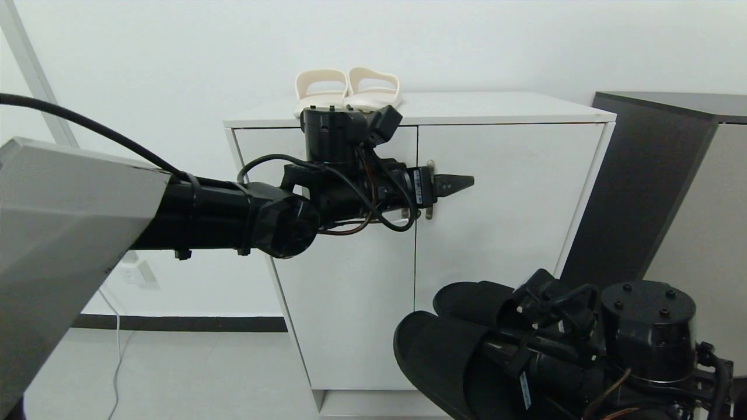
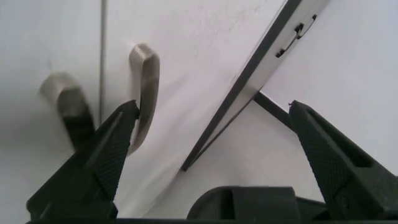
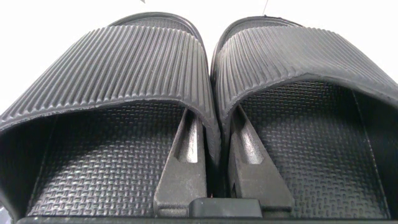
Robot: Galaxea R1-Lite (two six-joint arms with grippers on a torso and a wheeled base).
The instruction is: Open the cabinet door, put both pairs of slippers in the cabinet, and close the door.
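White cabinet top [image 1: 496, 108] bears cream slippers [image 1: 348, 90]; white wall [image 1: 175, 52] behind.

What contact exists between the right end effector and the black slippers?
Touching. Right wrist view: right end effector fingers inside black slippers, pinching their inner sides.

**Four slippers, one cabinet, two tools**

There is one white cabinet [image 1: 502, 233], with two doors [image 1: 350, 291] and two metal handles [image 2: 144, 87] side by side at the middle seam. The slippers number four, in two pairs: two cream slippers [image 1: 348, 87] on top of the cabinet and two black slippers [image 1: 449, 350] low in front of it. There are two tools: the left tool [image 1: 461, 184] at the cabinet's handles and the right tool [image 3: 216, 115] in the black pair. One dark cupboard [image 1: 642, 192] stands right of the cabinet, and one wall socket [image 1: 135, 272] is left of it.
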